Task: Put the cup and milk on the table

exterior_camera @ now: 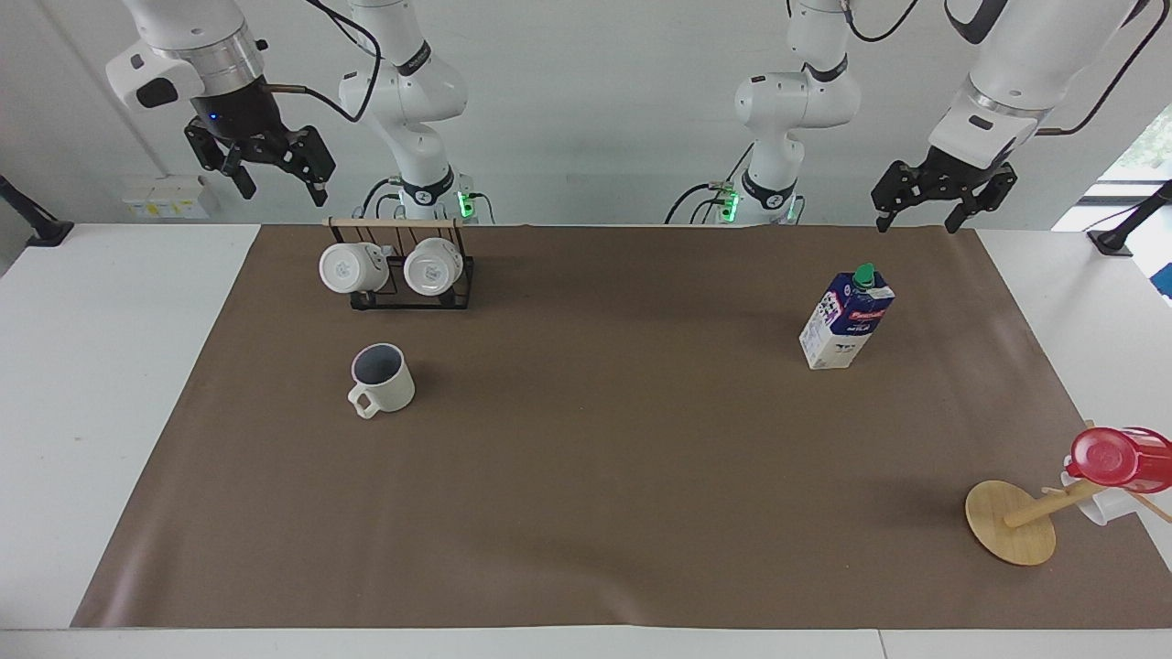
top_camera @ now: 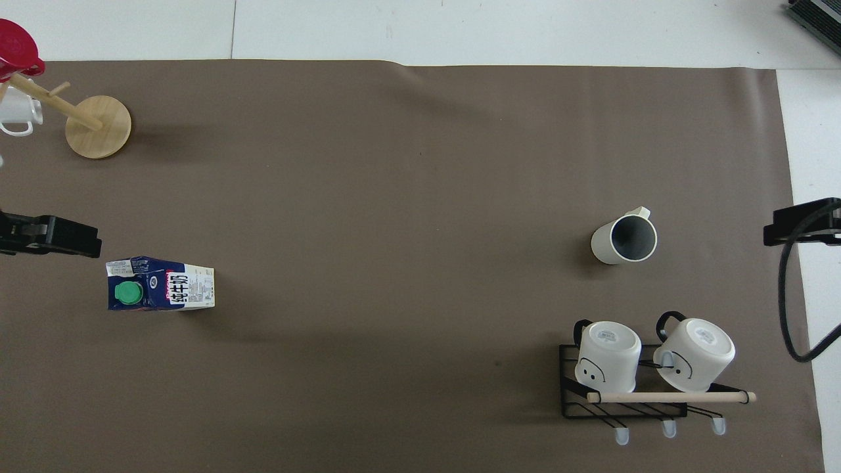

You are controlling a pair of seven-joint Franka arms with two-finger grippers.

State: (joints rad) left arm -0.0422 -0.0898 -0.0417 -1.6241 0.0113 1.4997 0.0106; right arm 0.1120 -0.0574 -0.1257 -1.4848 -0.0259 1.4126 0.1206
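The cup [exterior_camera: 383, 377] [top_camera: 624, 240], cream-white with a grey-blue inside, stands upright on the brown paper of the table [exterior_camera: 595, 476] [top_camera: 394, 197], toward the right arm's end. The milk [exterior_camera: 847, 320] [top_camera: 161, 284], a blue and white carton with a green cap, stands upright on the paper toward the left arm's end. My right gripper [exterior_camera: 279, 190] [top_camera: 801, 223] hangs open, high over the right arm's end of the paper, holding nothing. My left gripper [exterior_camera: 918, 222] [top_camera: 52, 238] hangs open and empty, high over the left arm's end of the paper, apart from the milk.
A black wire rack [exterior_camera: 412, 297] [top_camera: 568, 381] with two white mugs stands nearer to the robots than the cup. At the left arm's end, a round wooden disc [exterior_camera: 1010, 526] [top_camera: 98, 126] with a peg carries a red plastic cup [exterior_camera: 1122, 456] [top_camera: 16, 49] and a white mug [exterior_camera: 1099, 505] [top_camera: 16, 115].
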